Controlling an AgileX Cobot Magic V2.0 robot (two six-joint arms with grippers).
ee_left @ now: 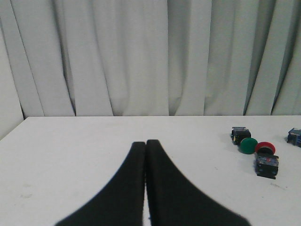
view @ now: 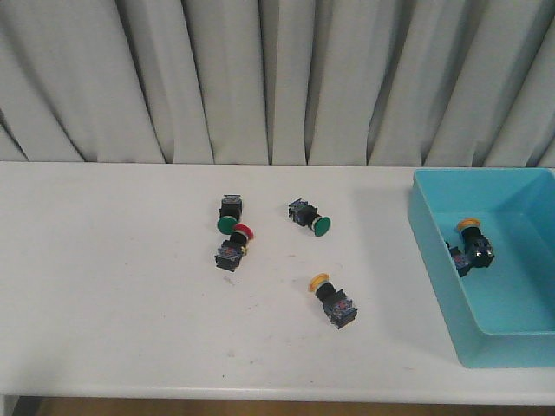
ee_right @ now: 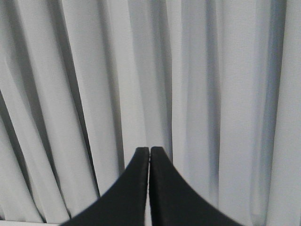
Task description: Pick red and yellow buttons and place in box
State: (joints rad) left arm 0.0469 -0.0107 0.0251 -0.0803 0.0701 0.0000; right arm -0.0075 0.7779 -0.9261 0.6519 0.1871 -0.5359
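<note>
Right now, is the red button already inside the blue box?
No, the red button lies on the white table beside a green button, well left of the blue box, which holds a yellow button and another button whose cap is hidden.

The front camera looks forward and down over the table [view: 130, 286]. The left wrist camera sits low, facing the curtain [ee_left: 141, 56], sharing the red button [view: 244, 231] [ee_left: 265, 146]. The right wrist camera faces only curtain.

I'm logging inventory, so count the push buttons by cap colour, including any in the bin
Green: 2, green button and second green button.
Red: 1, red button.
Yellow: 2, yellow button on the table, yellow button in the box.
Cap hidden: 1, second button in the box.
Total: 6.
</note>
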